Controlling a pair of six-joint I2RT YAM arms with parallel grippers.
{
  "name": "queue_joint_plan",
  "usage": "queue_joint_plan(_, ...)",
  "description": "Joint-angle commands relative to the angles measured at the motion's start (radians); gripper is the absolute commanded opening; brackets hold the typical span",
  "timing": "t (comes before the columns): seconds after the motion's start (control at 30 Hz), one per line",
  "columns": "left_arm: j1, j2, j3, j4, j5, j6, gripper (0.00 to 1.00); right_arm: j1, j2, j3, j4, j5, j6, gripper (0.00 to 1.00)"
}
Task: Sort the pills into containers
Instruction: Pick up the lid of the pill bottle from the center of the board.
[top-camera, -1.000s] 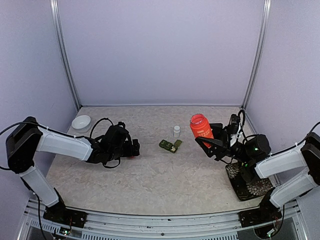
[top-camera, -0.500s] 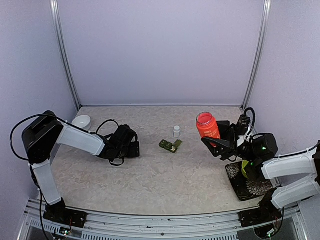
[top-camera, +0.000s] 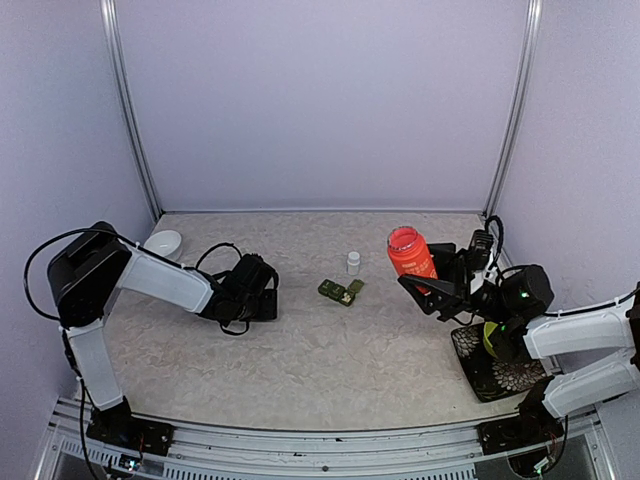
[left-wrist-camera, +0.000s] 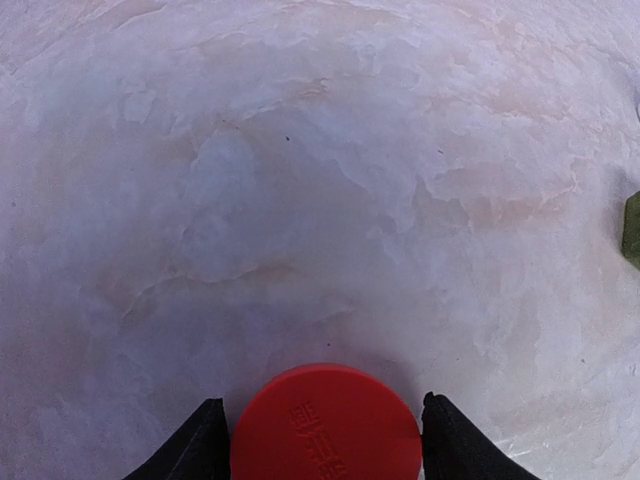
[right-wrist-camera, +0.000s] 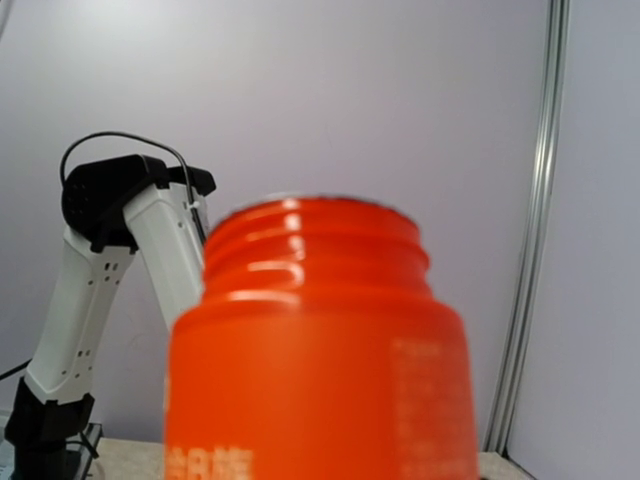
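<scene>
The containers, a small dark green pill box (top-camera: 340, 291), lie mid-table, lids partly open. No pills show in any view. Low over the table at the left, my left gripper (top-camera: 264, 300) has its black fingers (left-wrist-camera: 205, 445) closing in on both sides of a flat red cap (left-wrist-camera: 325, 430) that rests on the table; the gripper (left-wrist-camera: 322, 402) is not yet shut on it. At the right, my right gripper (top-camera: 428, 282) holds the uncapped red-orange bottle (top-camera: 408, 253) upright and clear of the table. In the right wrist view the bottle (right-wrist-camera: 320, 340) hides the fingers.
A small white bottle (top-camera: 353, 262) stands just behind the pill box. A white bowl (top-camera: 163, 243) sits at the back left. At the near right, under the right arm, a lime-green bowl (top-camera: 491, 338) rests on a dark patterned tray (top-camera: 490, 372). A green edge (left-wrist-camera: 633, 230) shows at the left wrist view's right border.
The left arm's elbow rose while its fingers closed in on the red cap. The right gripper shifted the bottle slightly right and up, then a little back left.
</scene>
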Motion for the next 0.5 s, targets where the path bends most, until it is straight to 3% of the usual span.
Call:
queue_joint_plan(0.0,-0.014,0.023,0.032,-0.024,-0.009,0.008,0.61,-0.006,0.002,0.021,-0.010,0.011,-0.006,0.29)
queue_joint_plan(0.2,-0.016,-0.002,0.033,-0.027,-0.020,0.010,0.47,-0.007,-0.011,0.029,-0.056,0.014,-0.027,0.29)
queue_joint_plan(0.47,-0.056,-0.147,0.016,-0.012,0.042,0.036,0.46,-0.006,-0.007,0.057,-0.176,-0.046,-0.097,0.29)
